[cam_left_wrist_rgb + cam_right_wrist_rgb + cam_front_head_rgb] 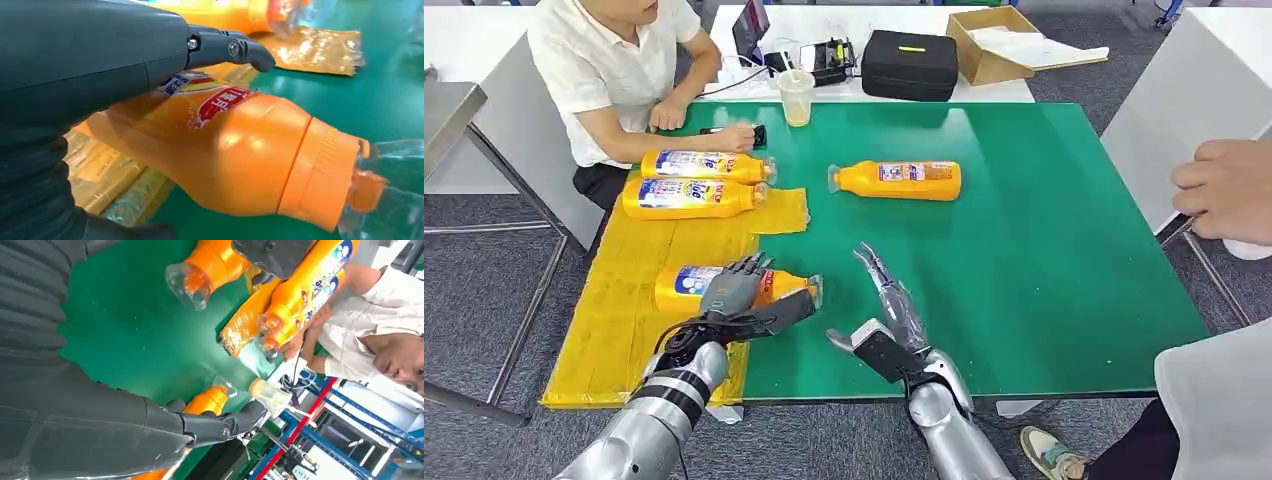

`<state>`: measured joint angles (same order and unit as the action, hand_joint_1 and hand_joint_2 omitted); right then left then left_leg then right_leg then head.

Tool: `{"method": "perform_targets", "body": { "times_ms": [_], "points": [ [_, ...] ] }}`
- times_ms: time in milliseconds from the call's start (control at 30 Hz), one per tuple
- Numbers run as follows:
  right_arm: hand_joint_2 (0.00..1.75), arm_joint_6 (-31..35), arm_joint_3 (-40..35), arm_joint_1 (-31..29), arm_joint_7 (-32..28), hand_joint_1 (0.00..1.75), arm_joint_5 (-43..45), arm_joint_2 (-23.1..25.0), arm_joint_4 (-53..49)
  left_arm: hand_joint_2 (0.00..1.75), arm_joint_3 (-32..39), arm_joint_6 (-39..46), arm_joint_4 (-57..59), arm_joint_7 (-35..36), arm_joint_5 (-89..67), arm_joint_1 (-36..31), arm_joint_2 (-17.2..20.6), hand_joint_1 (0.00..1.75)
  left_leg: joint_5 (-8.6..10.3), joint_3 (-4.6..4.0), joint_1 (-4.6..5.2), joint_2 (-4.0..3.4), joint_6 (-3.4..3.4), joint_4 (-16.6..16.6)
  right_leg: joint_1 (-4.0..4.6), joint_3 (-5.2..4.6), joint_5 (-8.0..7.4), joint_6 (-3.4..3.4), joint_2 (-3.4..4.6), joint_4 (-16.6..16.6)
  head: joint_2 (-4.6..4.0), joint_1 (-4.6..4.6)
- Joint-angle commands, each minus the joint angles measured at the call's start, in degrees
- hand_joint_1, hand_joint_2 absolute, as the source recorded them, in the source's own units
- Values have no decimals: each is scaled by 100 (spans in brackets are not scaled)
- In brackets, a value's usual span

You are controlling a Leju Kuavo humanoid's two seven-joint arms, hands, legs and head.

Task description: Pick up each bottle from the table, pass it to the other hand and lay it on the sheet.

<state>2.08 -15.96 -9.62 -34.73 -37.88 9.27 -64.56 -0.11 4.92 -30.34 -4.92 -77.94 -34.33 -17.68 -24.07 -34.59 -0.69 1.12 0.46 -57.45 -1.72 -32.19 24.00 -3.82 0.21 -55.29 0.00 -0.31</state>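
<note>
An orange bottle (686,283) with a blue and white label lies at the right edge of the yellow sheet (614,330), its neck out over the green table (1044,250). My left hand (736,293) is open around it, fingers over the top and thumb (230,50) along the near side; the bottle (240,155) is close up in the left wrist view. My right hand (889,300) hovers just right of the cap, fingers stretched out and holding nothing. Two more bottles (692,198) lie side by side at the sheet's far end. Another bottle (899,180) lies on the bare table.
A person in a white shirt (614,60) sits at the far left corner, a hand near the far bottles. Another person's hand (1224,190) reaches in from the right. A plastic cup (796,97), a black case (911,63) and a cardboard box (994,45) stand beyond the table's far edge.
</note>
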Motion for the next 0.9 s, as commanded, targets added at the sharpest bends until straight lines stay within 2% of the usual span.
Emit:
{"method": "perform_targets", "body": {
  "times_ms": [33,200,367,633,767,800,867,900],
  "points": [
    [175,82,27,-362,-142,0,49,-99,701,175,-2,-360,409,-878,629,76,-54,0,0,12,-3,-17,2,4,7,11,-4,22,4,8,0,2],
    [175,141,29,-310,-127,0,37,-112,624,175,-511,135,-60,-984,874,318,-59,0,3,6,1,-6,5,2,2,7,-1,11,-7,4,0,2],
    [175,179,125,-76,-36,0,-8,-159,269,175,-1390,242,-1762,-917,1054,980,-55,0,-2,4,-2,-4,5,-2,7,7,5,22,-15,3,0,2],
    [175,179,124,-80,-33,0,-10,-157,268,175,-1393,240,-1758,-919,1053,992,-34,0,2,-29,1,-3,5,-1,3,-28,1,11,-12,2,0,2],
    [175,236,146,39,48,0,-117,-169,57,175,-1914,567,-2552,-842,998,1309,63,0,1,-29,0,-1,5,-3,5,-27,4,16,-16,1,0,2],
    [175,524,88,58,239,0,-492,-237,6,175,-2062,612,-2828,-772,962,1419,96,0,2,-33,1,0,4,-2,2,-32,3,12,-15,0,0,2],
    [175,1577,-83,-24,1116,0,-2042,-556,55,175,-2208,726,-3508,-767,1093,1757,77,0,-1,-31,1,-2,5,-3,3,-29,5,14,-15,1,0,2],
    [175,1724,-61,-65,1329,0,-2357,-661,88,175,-2272,755,-3789,-781,1112,1893,86,0,-6,-25,-1,-7,6,-6,7,-22,8,21,-12,1,0,0]
  ]
}}
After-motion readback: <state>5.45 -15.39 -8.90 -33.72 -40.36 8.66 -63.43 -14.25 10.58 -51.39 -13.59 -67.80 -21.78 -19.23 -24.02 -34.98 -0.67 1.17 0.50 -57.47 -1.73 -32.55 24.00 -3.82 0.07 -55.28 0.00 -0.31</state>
